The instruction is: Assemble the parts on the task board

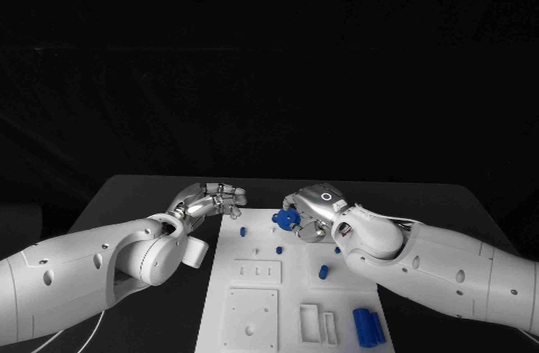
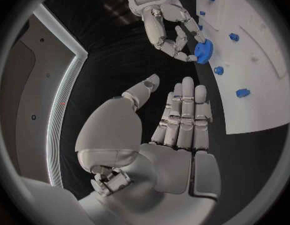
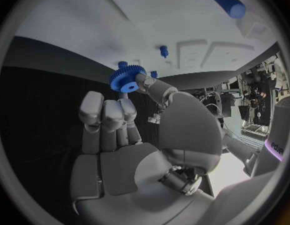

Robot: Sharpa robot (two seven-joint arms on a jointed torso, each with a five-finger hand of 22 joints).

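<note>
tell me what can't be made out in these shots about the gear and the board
- Head view: the blue gear is partly covered by the right hand, so its teeth and the peg beneath are hidden.
- Head view: the task board is cut off by the bottom edge.
- Right wrist view: the fingers hide part of the gear's rim.
- Left wrist view: the left hand hides the table beneath it.

Blue gear [image 3: 125,82] pinched over the white task board's [image 1: 258,322] far edge.
</note>
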